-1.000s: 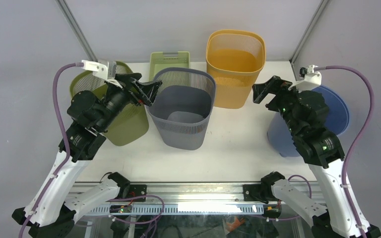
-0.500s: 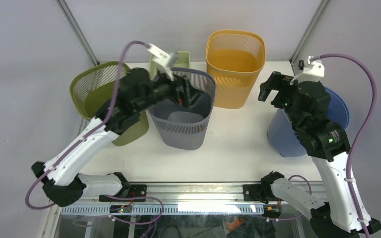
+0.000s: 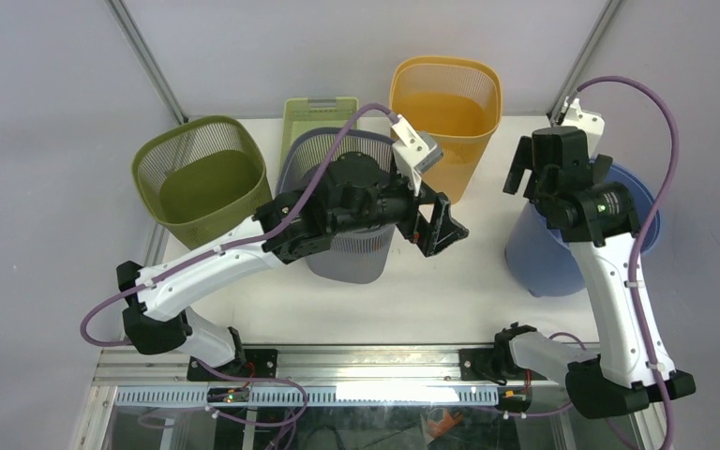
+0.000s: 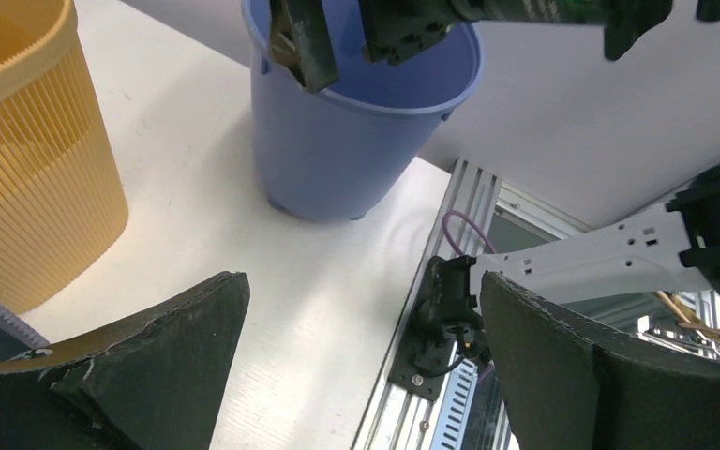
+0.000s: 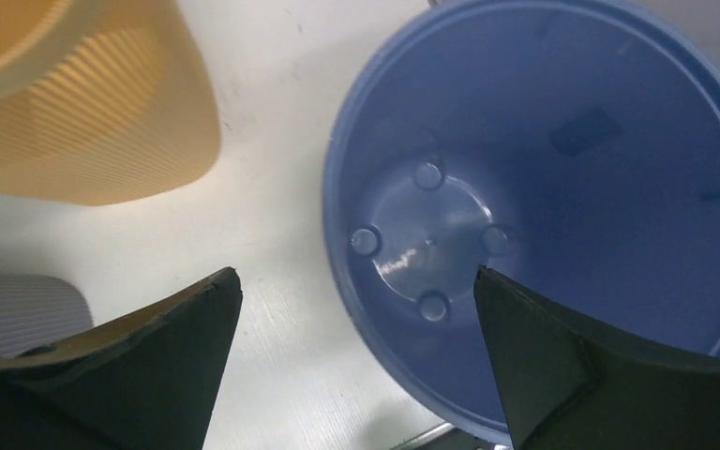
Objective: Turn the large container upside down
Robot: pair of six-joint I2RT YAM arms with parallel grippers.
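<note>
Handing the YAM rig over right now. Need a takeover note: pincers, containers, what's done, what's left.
Left pincer: open, empty, reached across above the grey basket, aimed toward the blue bucket.
Right pincer: open, empty, hovers over the blue bucket's mouth, looking down into it.
Containers: blue bucket, grey basket, orange basket, olive basket and small green bin all stand mouth up.
Done: nothing gripped, nothing flipped.
Left: grip the large container's rim, tip it over and set it mouth down. The right arm's position suggests the blue bucket, but that's a guess.
</note>
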